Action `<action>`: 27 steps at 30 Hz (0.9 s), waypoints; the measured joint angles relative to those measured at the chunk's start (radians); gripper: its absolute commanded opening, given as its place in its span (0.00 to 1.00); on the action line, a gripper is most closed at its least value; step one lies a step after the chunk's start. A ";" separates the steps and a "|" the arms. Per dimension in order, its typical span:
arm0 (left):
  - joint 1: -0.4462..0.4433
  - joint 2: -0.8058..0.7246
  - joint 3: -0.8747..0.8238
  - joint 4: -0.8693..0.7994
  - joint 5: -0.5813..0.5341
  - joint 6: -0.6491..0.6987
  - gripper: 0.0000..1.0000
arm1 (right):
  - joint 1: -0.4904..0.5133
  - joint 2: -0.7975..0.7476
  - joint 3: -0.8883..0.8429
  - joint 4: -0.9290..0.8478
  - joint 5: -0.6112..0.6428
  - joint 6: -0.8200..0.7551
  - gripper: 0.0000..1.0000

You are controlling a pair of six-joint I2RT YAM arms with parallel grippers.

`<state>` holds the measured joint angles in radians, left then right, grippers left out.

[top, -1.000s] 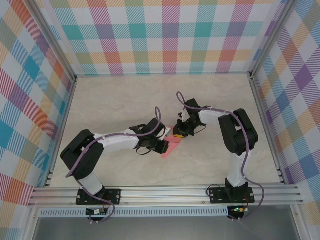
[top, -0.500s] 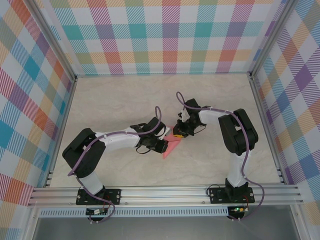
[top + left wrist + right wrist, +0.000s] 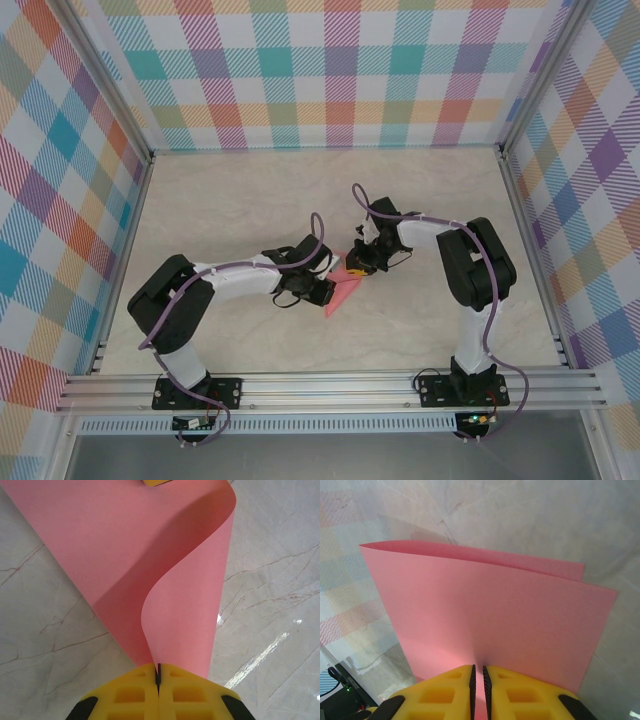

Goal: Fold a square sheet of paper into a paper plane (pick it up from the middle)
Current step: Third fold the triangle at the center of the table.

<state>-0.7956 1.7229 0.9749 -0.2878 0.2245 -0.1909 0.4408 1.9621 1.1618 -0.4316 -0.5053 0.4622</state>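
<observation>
Paper (image 3: 340, 294) is arching toward a fold, as the left tool (image 3: 324, 291) is clenching its 9 o'clock edge. At 1 o'clock the right tool (image 3: 356, 270) is over it, slightly open.

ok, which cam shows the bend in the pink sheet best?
Left wrist: the pink sheet is close up, curling in an S from the left pincer. Right wrist has it as two parted layers under the right pincer. Top external shows a small sliver.

Open tabletop (image 3: 250, 190) beyond paper (image 3: 343, 292), plaid walls (image 3: 330, 70) enclosing
</observation>
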 measured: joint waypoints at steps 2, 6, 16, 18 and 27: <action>0.000 0.012 0.010 0.000 0.001 0.005 0.03 | 0.000 0.000 0.000 0.000 0.000 0.000 0.16; 0.001 0.023 0.014 0.001 0.002 0.010 0.03 | 0.000 0.000 0.000 0.000 0.000 0.000 0.16; 0.009 0.024 0.014 0.000 -0.001 0.024 0.03 | 0.000 0.000 0.000 0.000 0.000 0.000 0.17; 0.009 0.024 0.014 -0.001 -0.001 0.024 0.04 | 0.000 0.000 0.000 0.000 0.000 0.000 0.16; 0.009 0.038 0.016 -0.001 -0.001 0.024 0.04 | 0.000 0.000 0.000 0.000 0.000 0.001 0.17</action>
<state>-0.7864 1.7611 0.9909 -0.2890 0.2234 -0.1669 0.4408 1.9617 1.1618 -0.4313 -0.5053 0.4629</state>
